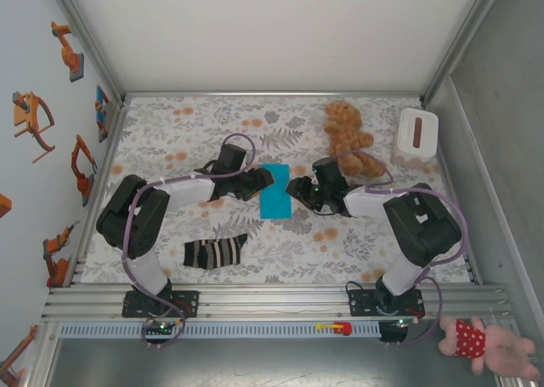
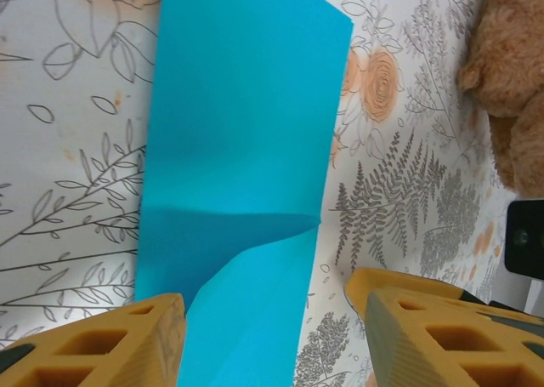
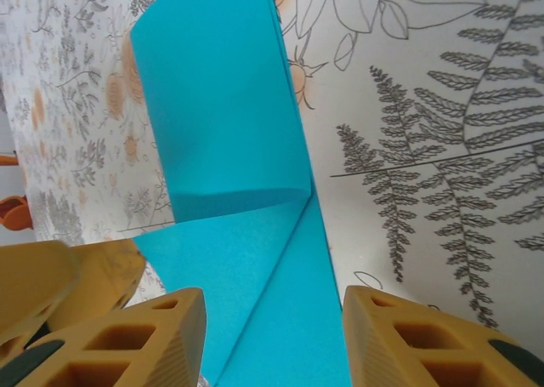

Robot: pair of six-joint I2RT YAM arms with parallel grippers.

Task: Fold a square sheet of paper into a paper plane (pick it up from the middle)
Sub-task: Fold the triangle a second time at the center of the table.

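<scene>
Roughly mid-fold. The floral tabletop (image 1: 280, 123) carries everything.

- Left arm (image 1: 140, 213) and right arm (image 1: 416, 221) both reach inward, toward the side of the teddy bear (image 1: 347, 132) nearer their bases.
- The teddy bear sits at the far side. A white box (image 1: 416, 136) is just beside it, on the right arm's side.
- The sheet of paper (image 1: 274, 191) lies flat, near the bear but apart from it, nearer the bases and toward the left arm. From above it reads as a narrow strip, so probably already halved.
- A striped sock (image 1: 214, 253) lies well apart from the bear, toward the left arm's base.
- The right claw (image 1: 296, 191) sits between bear and paper. The left claw (image 1: 259, 181) is at the paper's edge away from the bear.
- Both claws are released, their jaws spread with paper showing in the gap and nothing gripped. This shows in the left wrist view (image 2: 268, 319) and the right wrist view (image 3: 272, 319).
- A flap (image 3: 225, 123) stands up off the strip along a cross crease, with a slanted edge below it.

Step in hand, as I judge it: turning in a corner to form the nose.

Next move likely calls for one claw to pin the strip while the other presses that flap down along its crease. Thin paper may slide or spring back.
</scene>
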